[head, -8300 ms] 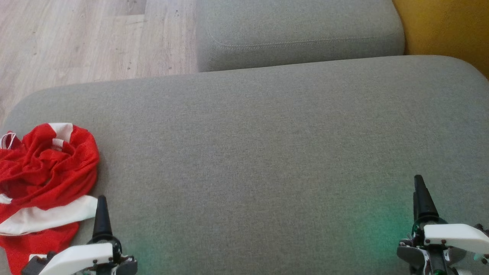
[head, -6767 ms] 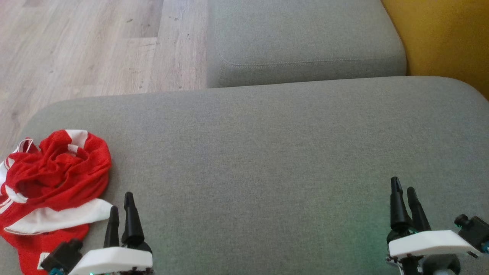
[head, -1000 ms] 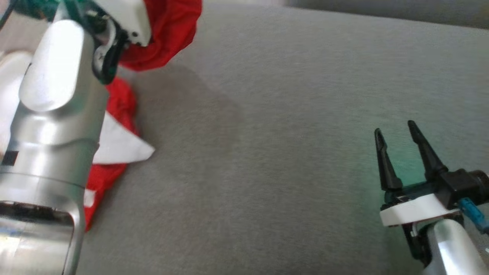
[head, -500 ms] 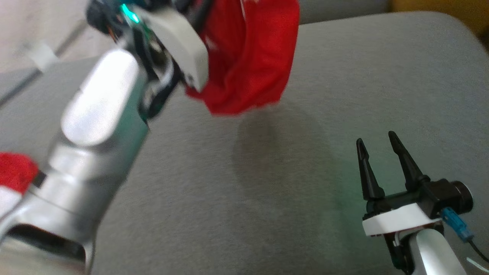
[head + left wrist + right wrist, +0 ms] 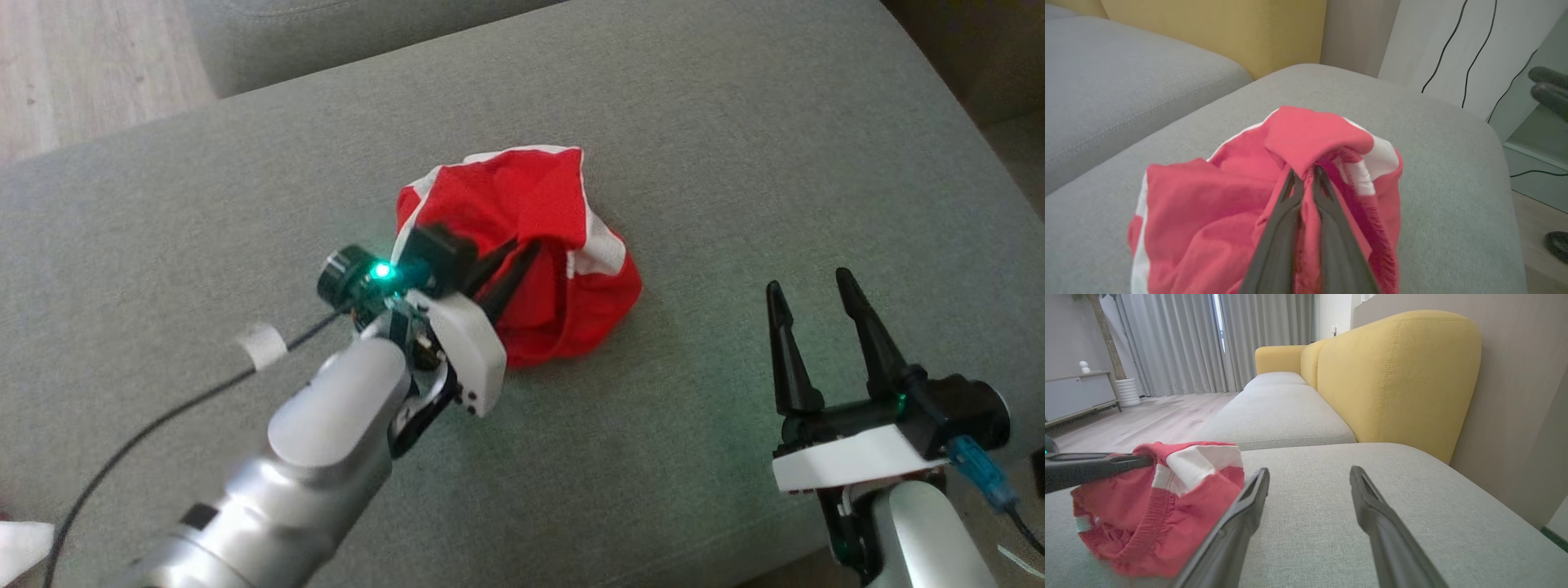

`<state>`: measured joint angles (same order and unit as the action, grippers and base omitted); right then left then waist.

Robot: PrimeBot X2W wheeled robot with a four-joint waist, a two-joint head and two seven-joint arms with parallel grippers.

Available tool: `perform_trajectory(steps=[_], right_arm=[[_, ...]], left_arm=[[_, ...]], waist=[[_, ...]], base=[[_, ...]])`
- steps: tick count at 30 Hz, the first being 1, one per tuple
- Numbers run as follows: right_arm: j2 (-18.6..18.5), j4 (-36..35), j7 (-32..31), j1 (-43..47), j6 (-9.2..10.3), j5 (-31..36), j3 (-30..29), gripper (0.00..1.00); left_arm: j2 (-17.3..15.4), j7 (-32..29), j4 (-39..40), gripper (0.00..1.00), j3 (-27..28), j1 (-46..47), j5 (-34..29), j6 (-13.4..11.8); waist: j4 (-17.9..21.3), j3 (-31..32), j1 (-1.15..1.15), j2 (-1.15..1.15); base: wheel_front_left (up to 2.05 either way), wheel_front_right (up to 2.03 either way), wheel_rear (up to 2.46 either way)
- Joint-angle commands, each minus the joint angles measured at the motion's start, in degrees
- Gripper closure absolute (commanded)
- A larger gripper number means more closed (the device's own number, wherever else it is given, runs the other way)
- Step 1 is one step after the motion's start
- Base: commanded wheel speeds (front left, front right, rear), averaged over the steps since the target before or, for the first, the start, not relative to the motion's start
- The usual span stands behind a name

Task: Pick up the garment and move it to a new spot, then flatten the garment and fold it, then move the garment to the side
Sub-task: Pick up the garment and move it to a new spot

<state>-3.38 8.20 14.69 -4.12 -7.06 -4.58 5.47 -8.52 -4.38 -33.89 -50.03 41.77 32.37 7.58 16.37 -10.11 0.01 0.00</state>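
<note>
- Grey sofa cushion (image 5: 735, 122) spreads wide in the head view, with pale wood floor (image 5: 82, 65) off at the far left corner. The red garment (image 5: 531, 196) with its white bands sits bunched near the middle of the cushion.
- My left gripper (image 5: 526, 249) comes in from the near left, jaws clenched on a fold at the garment's middle. A green light (image 5: 381, 269) glows by the wrist, and a dark cable (image 5: 163, 416) trails off to the near left.
- My right gripper (image 5: 807, 280) hovers at the near right, jaws released with nothing between them, apart from the garment and to its right.
- Over to the left wrist view: my two dark fingers (image 5: 1278, 228) run up side by side and pinch a red fold right at their tips. The cloth puffs out on both sides, with white trim on the right. Beyond it are a second grey cushion (image 5: 1106, 81), a yellow backrest (image 5: 1208, 24) and thin black wires (image 5: 1453, 49) down a pale wall.
- Right wrist view now: my fingers (image 5: 1237, 526) stand wide apart over bare cushion. The garment sits low at the left. My left-hand finger does not touch it. The other arm's fingers reach in from the left edge and grip its top. Grey curtains (image 5: 1208, 343) hang far behind.
</note>
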Motion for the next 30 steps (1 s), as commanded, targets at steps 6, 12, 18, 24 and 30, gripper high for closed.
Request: perform_trajectory(steps=[6,12,18,24,30], right_arm=[[0.4,-2.0,0.3,-1.5,-0.43,-0.5,1.3,0.00],[0.4,-1.9,0.3,-0.8,-0.43,0.2,1.3,0.00],[0.5,-1.3,0.3,2.3,-0.43,0.7,-1.2,0.00],[0.5,-0.8,0.3,5.8,-0.43,0.9,-1.9,0.00],[0.5,-2.6,0.3,8.8,-0.43,0.3,-4.6,0.00]], left_arm=[[1.8,8.2,-5.0,0.00,0.5,-0.4,-1.0,-1.0],[3.7,15.1,-7.0,0.00,0.9,-2.2,-1.3,-3.8],[4.5,19.0,-4.7,0.00,3.5,-7.7,-1.0,-9.2],[2.9,19.3,8.5,0.00,13.8,-18.0,-3.7,-17.0],[3.5,19.4,22.7,0.00,24.3,-31.2,-11.5,-19.9]], waist=[[-2.4,0.6,-0.01,0.00],[-5.3,2.4,-0.01,0.00],[-9.1,6.8,-0.01,0.00],[-13.2,10.5,-0.01,0.00],[-17.8,12.4,-0.01,0.00]], base=[[0.00,0.00,0.00],[0.00,0.00,0.00],[0.00,0.00,0.00],[0.00,0.00,0.00],[0.00,0.00,0.00]])
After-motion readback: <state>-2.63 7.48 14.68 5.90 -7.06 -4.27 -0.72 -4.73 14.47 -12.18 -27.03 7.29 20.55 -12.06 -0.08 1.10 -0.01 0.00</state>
